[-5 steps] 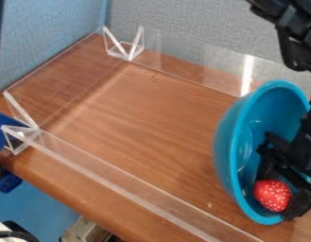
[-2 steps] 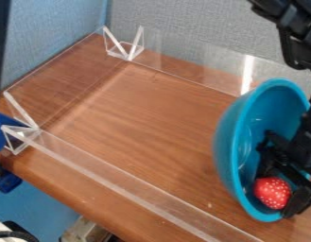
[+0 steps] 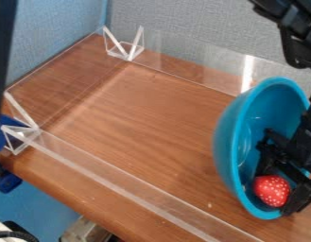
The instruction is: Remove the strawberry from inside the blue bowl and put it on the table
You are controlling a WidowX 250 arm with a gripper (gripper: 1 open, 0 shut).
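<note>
A: How's the claw (image 3: 276, 178)?
B: Nearly closed, its black fingers pinching the strawberry (image 3: 272, 192) inside the blue bowl (image 3: 241, 132), lower right of the frame.
A: And the bowl?
B: Tipped up on its side, by the right edge.
A: Room to move?
B: The table (image 3: 126, 118) lies bare to the left, bounded by clear walls (image 3: 101, 184), with triangular brackets (image 3: 122, 43) at the top.

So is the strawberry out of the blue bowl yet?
No, still in. The strawberry sits low inside the tilted blue bowl, with the gripper right at it.
</note>
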